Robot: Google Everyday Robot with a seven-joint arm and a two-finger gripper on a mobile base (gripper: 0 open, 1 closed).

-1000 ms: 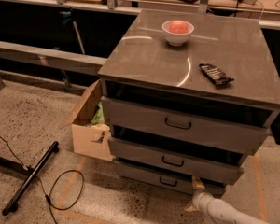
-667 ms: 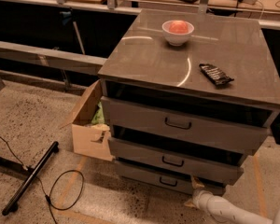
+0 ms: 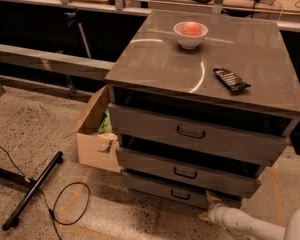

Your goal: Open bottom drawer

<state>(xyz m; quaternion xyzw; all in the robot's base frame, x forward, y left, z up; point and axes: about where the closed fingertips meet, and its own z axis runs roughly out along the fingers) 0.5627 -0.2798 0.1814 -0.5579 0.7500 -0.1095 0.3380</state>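
The grey cabinet (image 3: 200,69) has three drawers. The bottom drawer (image 3: 155,185) has the slimmest front and a small black loop handle (image 3: 180,195); it stands out a little from the cabinet. My gripper (image 3: 210,203) is low at the right end of the bottom drawer's front, to the right of the handle. My white arm (image 3: 240,224) reaches to it from the lower right. The gripper's tip is partly hidden under the middle drawer (image 3: 185,171).
A white bowl (image 3: 190,34) with a red thing in it and a dark packet (image 3: 231,79) lie on the cabinet top. An open cardboard box (image 3: 95,134) stands against the cabinet's left side. A black stand leg (image 3: 32,191) and a cable loop (image 3: 70,204) lie on the floor at the left.
The gripper has stayed at the right end of the bottom drawer. More of my white body shows at the lower right corner. The drawers look unchanged.
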